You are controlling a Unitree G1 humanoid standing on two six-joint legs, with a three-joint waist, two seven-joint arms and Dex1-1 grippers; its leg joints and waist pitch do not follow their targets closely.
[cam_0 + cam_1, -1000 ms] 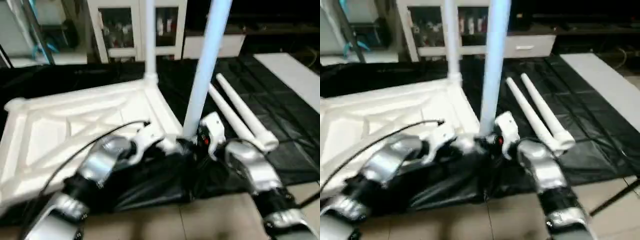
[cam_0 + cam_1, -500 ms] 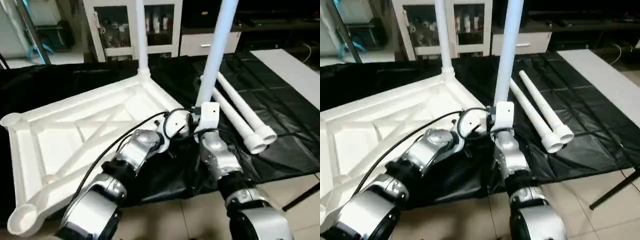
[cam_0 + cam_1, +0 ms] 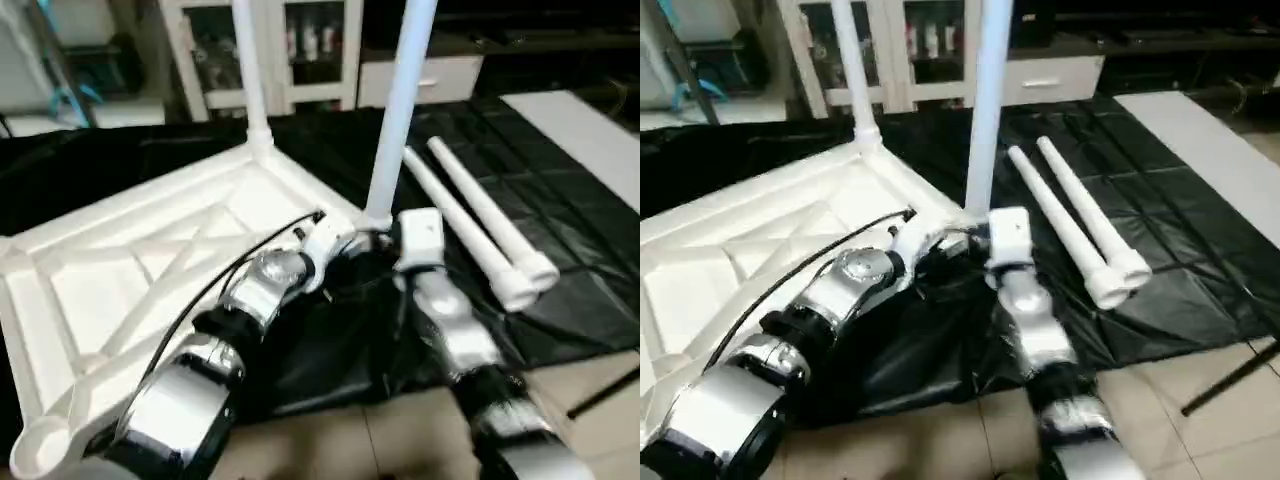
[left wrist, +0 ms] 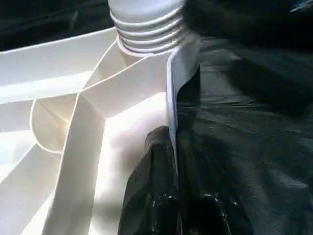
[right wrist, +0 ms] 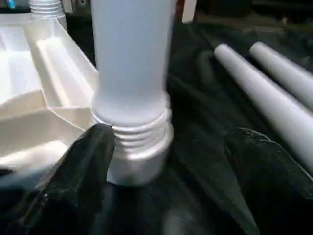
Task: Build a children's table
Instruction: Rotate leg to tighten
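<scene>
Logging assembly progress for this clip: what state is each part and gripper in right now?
Table top: upside down, ribs up.
Far leg: upright in corner socket.
Near leg: upright in corner socket.
Two spare legs: lying loose on black cloth.
Left gripper: shut on top's rim.
Right gripper: open around near leg.

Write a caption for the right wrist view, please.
Open right hand around the base of an upright leg standing in the top's corner socket.
</scene>
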